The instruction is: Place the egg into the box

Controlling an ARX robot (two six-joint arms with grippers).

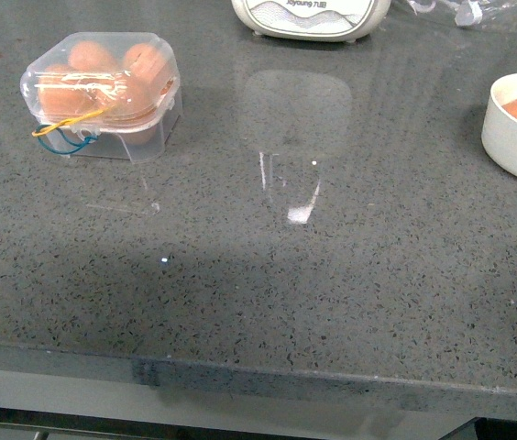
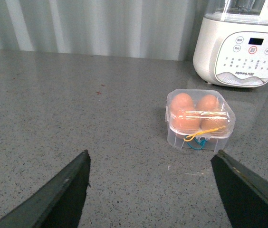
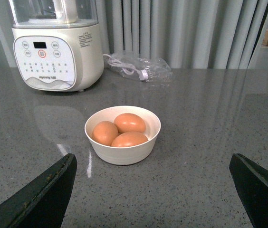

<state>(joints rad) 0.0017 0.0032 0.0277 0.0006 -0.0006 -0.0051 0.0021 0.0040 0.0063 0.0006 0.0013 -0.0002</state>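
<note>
We see the small clear plastic egg box [image 1: 103,94] w/ lid down, brown eggs inside, on the grey speckled bench [image 1: 332,275] far left. Round white bowl [image 3: 122,135] holds three orange-brown eggs [image 3: 129,122]. Left claw [image 2: 153,190] & right claw [image 3: 153,190] both spread apart, empty.

Front downward (wrists level), box [image 1: 103,94] shared

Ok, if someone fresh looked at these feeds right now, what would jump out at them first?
Probably the clear egg box at the far left of the grey counter, lid closed over brown eggs, with yellow and blue bands at its front. Next, the white bowl on the right holding three brown eggs, and the cream Joyoung blender at the back. Both hands are open and hold nothing.
</note>
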